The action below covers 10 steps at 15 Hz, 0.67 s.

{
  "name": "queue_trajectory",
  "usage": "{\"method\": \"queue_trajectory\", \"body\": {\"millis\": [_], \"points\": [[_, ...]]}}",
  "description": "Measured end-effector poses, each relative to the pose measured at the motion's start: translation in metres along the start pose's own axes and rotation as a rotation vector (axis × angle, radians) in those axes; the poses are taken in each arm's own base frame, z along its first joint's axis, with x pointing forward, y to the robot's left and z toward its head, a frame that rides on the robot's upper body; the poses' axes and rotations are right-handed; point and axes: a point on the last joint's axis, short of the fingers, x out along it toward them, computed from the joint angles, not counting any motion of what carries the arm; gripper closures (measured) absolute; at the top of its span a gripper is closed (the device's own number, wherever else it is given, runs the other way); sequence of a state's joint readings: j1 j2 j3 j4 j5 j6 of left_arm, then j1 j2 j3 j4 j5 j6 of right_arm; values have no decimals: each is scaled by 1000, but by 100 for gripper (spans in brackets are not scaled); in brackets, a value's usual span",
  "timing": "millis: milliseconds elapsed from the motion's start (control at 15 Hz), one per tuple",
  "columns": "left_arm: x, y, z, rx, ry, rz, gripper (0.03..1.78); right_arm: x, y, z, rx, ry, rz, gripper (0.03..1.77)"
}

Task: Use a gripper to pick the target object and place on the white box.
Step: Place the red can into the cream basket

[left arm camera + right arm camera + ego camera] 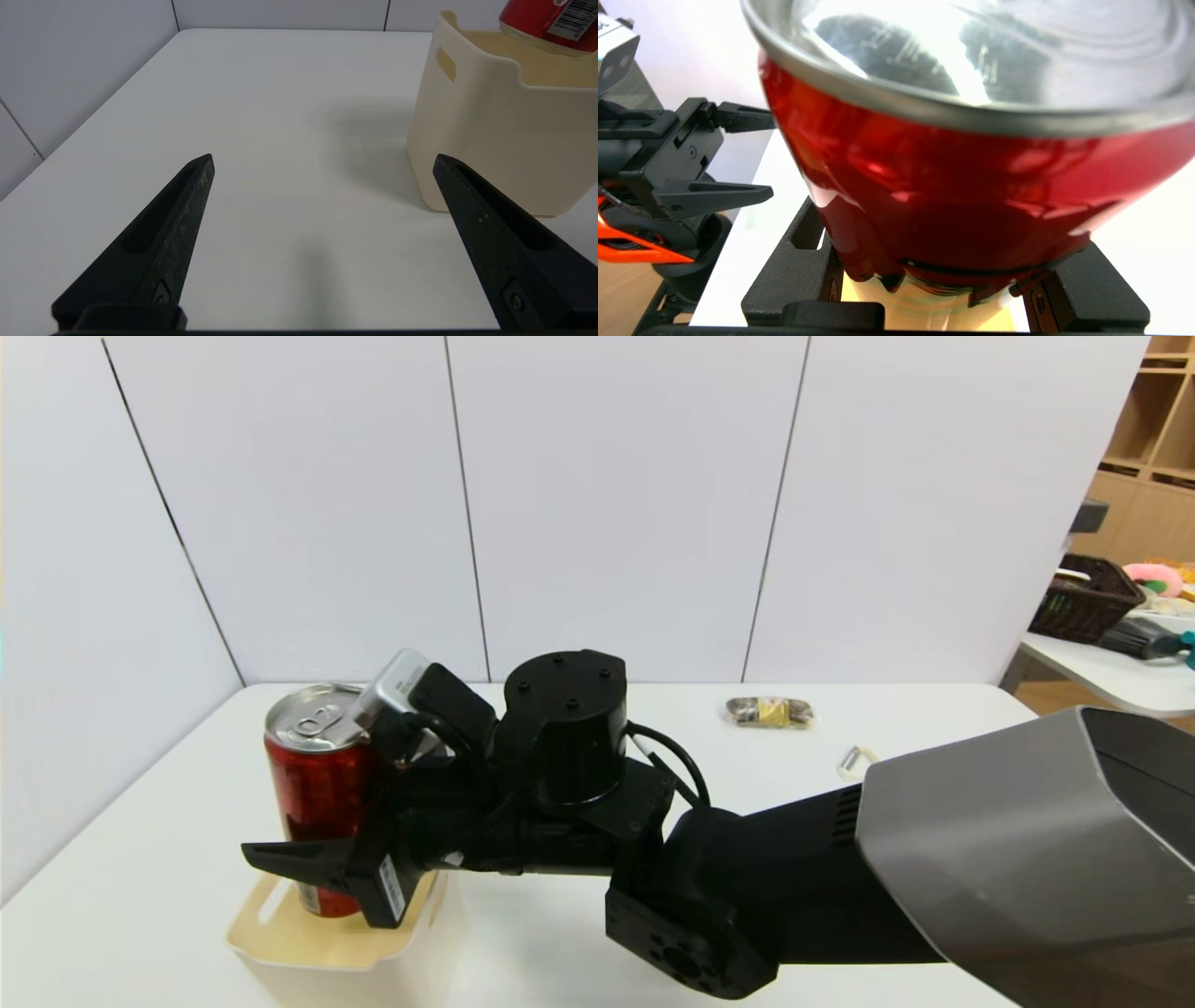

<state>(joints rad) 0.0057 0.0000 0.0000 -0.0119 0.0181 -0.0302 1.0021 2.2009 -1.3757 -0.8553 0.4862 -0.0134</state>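
The right pincer [945, 280] has the red can [322, 793] clamped, its fingers parted by the can's width, over the white box [327, 943]; the left pincer [324, 161] is parked wide open and empty beside the box.

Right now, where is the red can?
In the head view, the red can is on the left side, held by the right gripper over the white box.
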Motion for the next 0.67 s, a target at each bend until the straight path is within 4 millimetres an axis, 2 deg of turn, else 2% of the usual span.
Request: {"method": "queue_trajectory", "body": {"millis": [333, 667], "points": [[0, 0, 0, 0, 0, 0, 12, 0, -1, -13, 9, 90, 3, 82], [0, 0, 0, 0, 0, 0, 12, 1, -1, -15, 9, 99, 11, 82]]}}
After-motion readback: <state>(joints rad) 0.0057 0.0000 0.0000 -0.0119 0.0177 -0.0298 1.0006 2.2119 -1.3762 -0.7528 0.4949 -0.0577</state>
